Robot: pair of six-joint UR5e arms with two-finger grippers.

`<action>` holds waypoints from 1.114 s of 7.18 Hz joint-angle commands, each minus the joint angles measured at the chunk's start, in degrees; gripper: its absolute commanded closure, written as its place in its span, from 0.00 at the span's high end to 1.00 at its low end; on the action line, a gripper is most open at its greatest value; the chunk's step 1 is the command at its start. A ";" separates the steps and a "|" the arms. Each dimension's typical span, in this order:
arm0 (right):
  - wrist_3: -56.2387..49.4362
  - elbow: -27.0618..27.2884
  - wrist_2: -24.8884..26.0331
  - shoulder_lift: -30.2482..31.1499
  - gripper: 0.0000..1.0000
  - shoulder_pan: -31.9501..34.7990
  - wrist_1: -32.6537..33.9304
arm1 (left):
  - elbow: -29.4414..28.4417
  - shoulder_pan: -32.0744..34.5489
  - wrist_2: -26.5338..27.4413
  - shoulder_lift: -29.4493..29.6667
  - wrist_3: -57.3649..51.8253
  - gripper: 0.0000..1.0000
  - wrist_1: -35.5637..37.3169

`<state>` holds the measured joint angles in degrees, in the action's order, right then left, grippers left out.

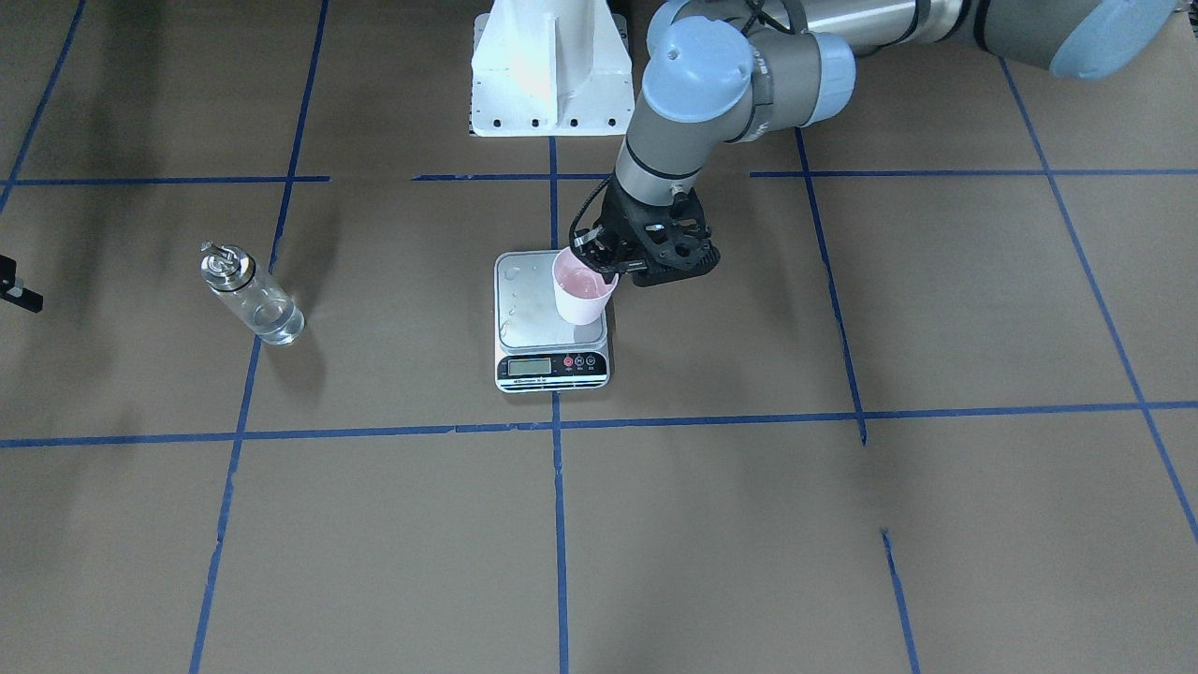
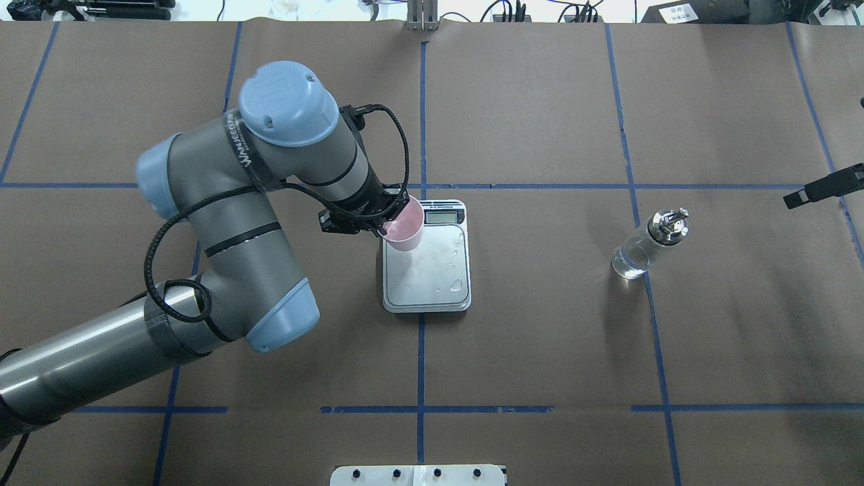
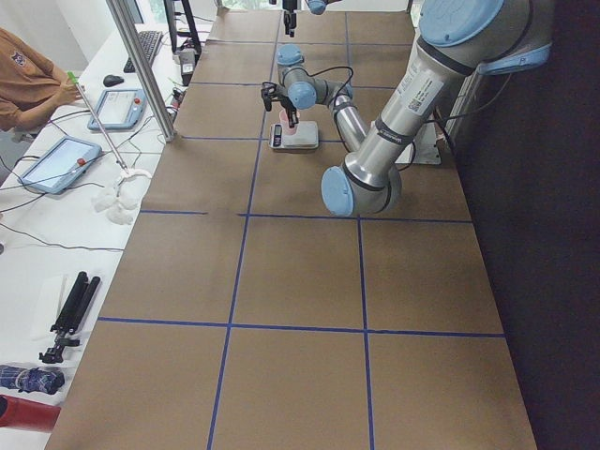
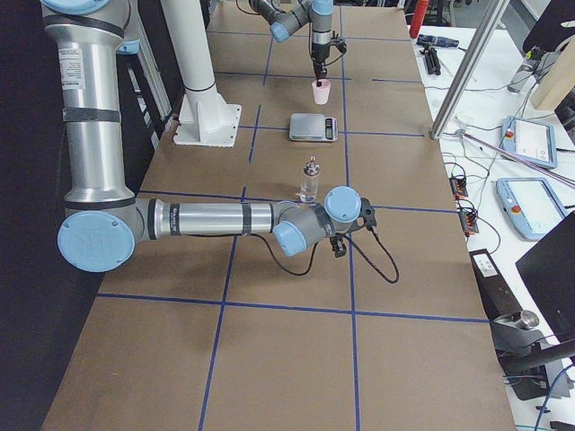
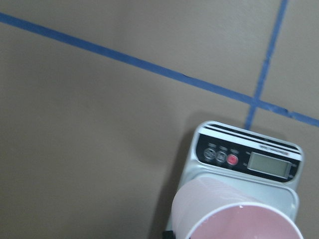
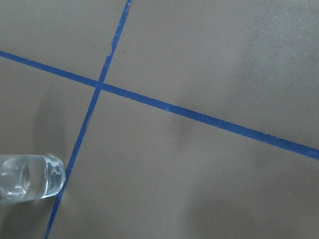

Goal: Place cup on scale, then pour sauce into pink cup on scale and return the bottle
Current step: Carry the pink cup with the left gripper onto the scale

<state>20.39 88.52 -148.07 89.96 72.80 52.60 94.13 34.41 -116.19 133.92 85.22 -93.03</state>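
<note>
**Cup pinched in my left fingers over the scale**

My left gripper (image 1: pixel 606 270) is closed on the rim of the cup (image 1: pixel 581 292). My fingers are narrowed down to the thin paper wall on the side away from the scale's middle. The cup hangs upright with its mouth up and its pinker inside showing. It is over the scale (image 2: pixel 432 270), at the corner next to the display (image 2: pixel 442 217) on my left arm's side. In the view from the right end of the table a gap shows between the cup's base and the scale, so I read it as held above the steel platform and not resting on it. The platform carries a few droplets (image 2: pixel 459 286) toward the side away from the cup. I cannot read the display.

The bottle (image 2: pixel 649 244) stands upright on the table (image 2: pixel 540 351), well apart from the scale on my right arm's side. Its silver pourer is on top and the sauce (image 2: pixel 630 262) sits clear in its lower part.

My right gripper (image 2: pixel 822 186) is farther from the scale than the bottle and touches neither. Only its dark tip shows, and its fingers are fully parted.
</note>
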 commanded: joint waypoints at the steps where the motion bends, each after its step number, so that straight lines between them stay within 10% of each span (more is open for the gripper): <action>1: 1.41 -0.01 0.06 0.75 1.00 -0.64 -2.24 | -1.50 -2.41 1.49 1.16 0.30 0.00 -0.04; 6: 1.41 -0.10 0.41 0.75 1.00 -0.90 -2.24 | -2.90 -2.76 1.32 0.64 0.30 0.21 -3.91; 8: 1.59 -0.10 0.32 0.75 1.00 -1.17 -2.24 | -0.55 -2.59 1.15 0.37 0.21 0.62 -4.00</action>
<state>21.88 88.42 -147.69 90.70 71.80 50.36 92.12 31.68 -114.91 134.46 85.46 -96.88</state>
